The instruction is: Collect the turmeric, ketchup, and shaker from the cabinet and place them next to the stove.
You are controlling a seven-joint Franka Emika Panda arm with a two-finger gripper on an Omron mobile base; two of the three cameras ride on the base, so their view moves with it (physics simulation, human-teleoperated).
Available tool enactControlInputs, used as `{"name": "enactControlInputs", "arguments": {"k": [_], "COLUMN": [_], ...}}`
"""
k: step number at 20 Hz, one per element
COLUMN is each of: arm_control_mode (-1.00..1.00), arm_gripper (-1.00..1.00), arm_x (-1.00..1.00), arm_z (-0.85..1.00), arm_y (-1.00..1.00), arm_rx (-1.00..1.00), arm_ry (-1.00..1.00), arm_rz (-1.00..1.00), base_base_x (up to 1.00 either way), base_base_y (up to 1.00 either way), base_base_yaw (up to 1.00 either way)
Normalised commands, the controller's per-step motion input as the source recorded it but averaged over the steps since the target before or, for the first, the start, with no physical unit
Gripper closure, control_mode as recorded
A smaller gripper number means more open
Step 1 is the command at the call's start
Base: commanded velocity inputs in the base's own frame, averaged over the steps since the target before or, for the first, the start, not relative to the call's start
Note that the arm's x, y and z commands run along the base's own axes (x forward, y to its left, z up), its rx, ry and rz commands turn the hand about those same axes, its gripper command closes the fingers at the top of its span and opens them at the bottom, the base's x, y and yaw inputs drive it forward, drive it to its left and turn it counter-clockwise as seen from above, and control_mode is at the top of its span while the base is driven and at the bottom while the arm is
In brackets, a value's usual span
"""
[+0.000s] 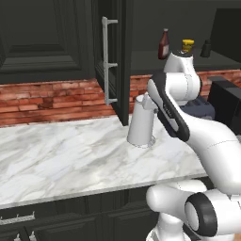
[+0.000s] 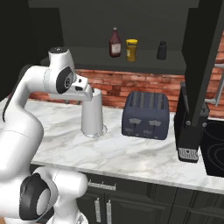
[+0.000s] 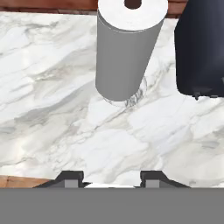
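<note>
Up on the open cabinet (image 2: 199, 65) shelf we are seeing the slim dark red ketchup (image 2: 115, 42) bottle, the yellow-topped turmeric (image 2: 131, 50) jar just beside it, and the small, nearly black shaker (image 2: 162, 50) standing apart from them toward the far side. Down below, our end effector (image 3: 112, 179) is looking at the white marble counter (image 3: 52, 109), well under and away from all three items. Its two dark fingertips (image 3: 70, 178) are standing apart with nothing between them, so it is grasping nothing. A smooth grey paper towel roll (image 3: 124, 48) is standing upright ahead of it, beside a rounded dark blue toaster (image 2: 145, 114).
</note>
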Motion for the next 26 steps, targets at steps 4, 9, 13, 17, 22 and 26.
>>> {"name": "enactControlInputs", "arguments": {"k": [4,9,13,17,22,26], "arm_control_mode": [-1.00,-1.00,-1.00,-1.00,-1.00,-1.00], "arm_gripper": [-1.00,-1.00,-1.00,-1.00,-1.00,-1.00], "arm_x": [-0.09,-0.36,-0.18,0.00,0.12,0.25], "arm_z": [0.00,0.13,0.47,0.61,0.47,0.38], "arm_y": [-0.05,-0.30,-0.27,-0.19,-0.26,-0.36], "arm_rx": [0.00,0.07,0.07,0.03,0.00,0.00], "arm_ry": [-0.04,-0.29,-0.33,-0.34,-0.31,-0.25], "arm_rz": [-0.03,-0.18,-0.24,-0.18,-0.17,-0.14], "base_base_x": [0.00,0.00,0.00,0.00,0.00,0.00], "base_base_y": [0.00,0.00,0.00,0.00,0.00,0.00], "base_base_yaw": [0.00,0.00,0.00,0.00,0.00,0.00]}}
